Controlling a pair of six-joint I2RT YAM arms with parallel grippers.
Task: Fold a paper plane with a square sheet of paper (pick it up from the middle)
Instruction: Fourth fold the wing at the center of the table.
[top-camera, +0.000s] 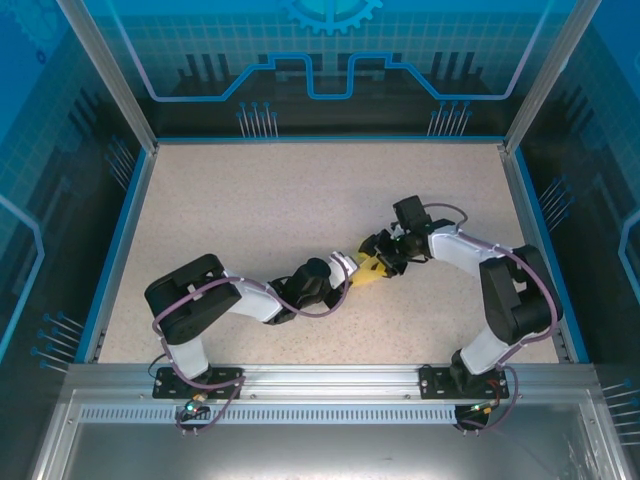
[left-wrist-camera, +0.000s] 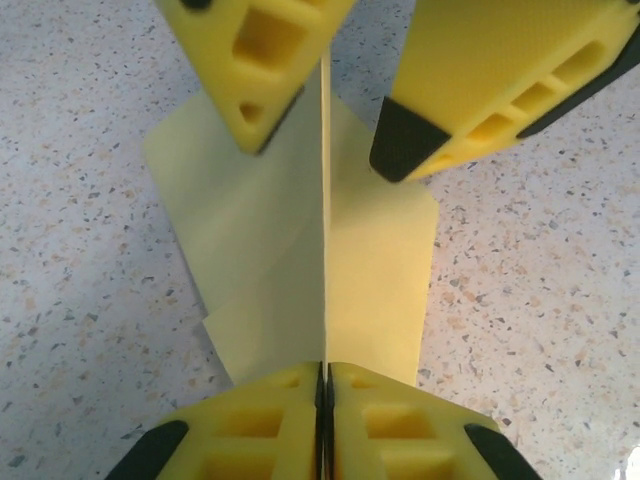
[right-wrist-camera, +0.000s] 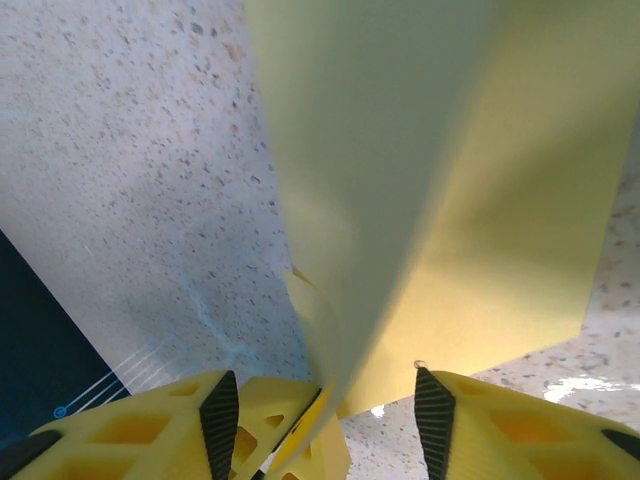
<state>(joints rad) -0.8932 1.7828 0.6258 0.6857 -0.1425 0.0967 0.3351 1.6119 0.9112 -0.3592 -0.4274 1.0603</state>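
Pale yellow sheet of paper (left-wrist-camera: 380, 270) is recorded folded and standing on edge. Its central ridge runs straight up the left wrist view, and layered flaps spread down on either side onto the speckled table (left-wrist-camera: 80, 200). The left gripper (left-wrist-camera: 325, 390) is noted pressed together on the near end of that ridge, its yellow fingers meeting with only the paper's thickness between them. The right gripper (left-wrist-camera: 322, 155) is placed at the far end of the ridge, fingers spread apart, one on each side of the fold. The finger on the left of that view lies just beside the ridge, while the other stands clear of it; contact with the paper cannot be told. In the right wrist view the paper is seen rising between the parted, black-tipped fingers (right-wrist-camera: 218, 415), a broad flap leaning off to the right. From the top camera both arms are seen reaching inward and meeting near the middle of the table. There the sheet shows as a small yellow patch between the two grippers, well apart from the table's edges.
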